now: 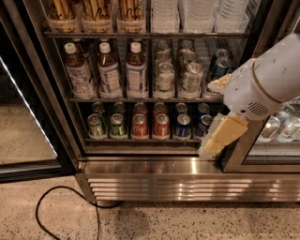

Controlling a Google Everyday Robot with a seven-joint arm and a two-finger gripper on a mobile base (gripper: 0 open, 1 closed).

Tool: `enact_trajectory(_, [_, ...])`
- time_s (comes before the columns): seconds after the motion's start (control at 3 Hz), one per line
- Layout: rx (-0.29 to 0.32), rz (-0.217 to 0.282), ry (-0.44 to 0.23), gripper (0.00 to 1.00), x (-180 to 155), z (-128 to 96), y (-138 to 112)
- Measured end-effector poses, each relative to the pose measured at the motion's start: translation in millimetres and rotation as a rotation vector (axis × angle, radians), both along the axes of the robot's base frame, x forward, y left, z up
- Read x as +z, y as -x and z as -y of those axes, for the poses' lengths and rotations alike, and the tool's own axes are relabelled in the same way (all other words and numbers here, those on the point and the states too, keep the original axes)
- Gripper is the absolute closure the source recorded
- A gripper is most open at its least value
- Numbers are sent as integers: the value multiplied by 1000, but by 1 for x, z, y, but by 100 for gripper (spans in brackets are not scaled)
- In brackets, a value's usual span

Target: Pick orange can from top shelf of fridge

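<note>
Here the end effector (209,148) hangs tilted down-left before the fridge (178,169).

Three white-capped bottles (108,70), two green cans (96,126), two red cans (139,126) and two blue cans (183,126) in front; one tool (219,132), low at the fridge's (164,171) right.

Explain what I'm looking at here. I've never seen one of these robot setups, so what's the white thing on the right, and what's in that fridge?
One camera looks down at a drinks fridge. The white thing on the right is the robot's arm. Its cream-coloured gripper hangs low by the fridge's right edge, with nothing seen in it. The top shelf carries cups and clear tubs. The bottles and cans sit on the lower racks. I cannot make out the orange can.
</note>
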State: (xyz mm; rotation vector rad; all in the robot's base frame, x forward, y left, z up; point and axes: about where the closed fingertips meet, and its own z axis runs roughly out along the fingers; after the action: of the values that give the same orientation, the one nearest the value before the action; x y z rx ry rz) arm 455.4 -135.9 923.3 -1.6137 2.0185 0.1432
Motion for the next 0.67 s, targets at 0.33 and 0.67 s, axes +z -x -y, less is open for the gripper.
enact_trajectory(0.33, [-30, 57, -60, 0, -3, -30, -13])
enact_trajectory(0.67, [-99, 106, -114, 0, -3, -57, -21])
